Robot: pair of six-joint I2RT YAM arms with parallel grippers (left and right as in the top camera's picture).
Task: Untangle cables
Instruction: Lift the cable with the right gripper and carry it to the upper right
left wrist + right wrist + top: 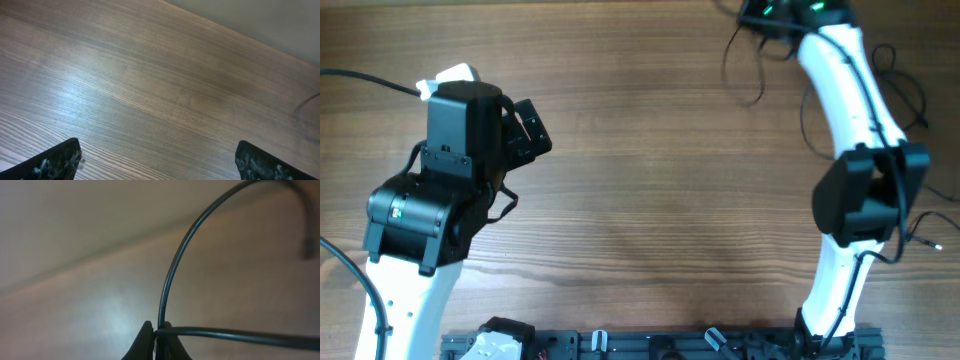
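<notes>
— Where were the cables [748, 62]?
— At the far right corner of the wooden table [640, 200]. Thin black loops lay around the right arm [850, 90]; some ran off the top edge, so their ends were hidden.
— And the right gripper [157, 336]?
— Overhead, the frame's edge cut it off. Its wrist view showed the tips pinched together on one strand of the cables, which arched up and back down to its blurred end.
— The left gripper [159, 161]?
— Spread wide over bare wood, grasping nothing. Only its two fingertips [57, 160] showed.
</notes>
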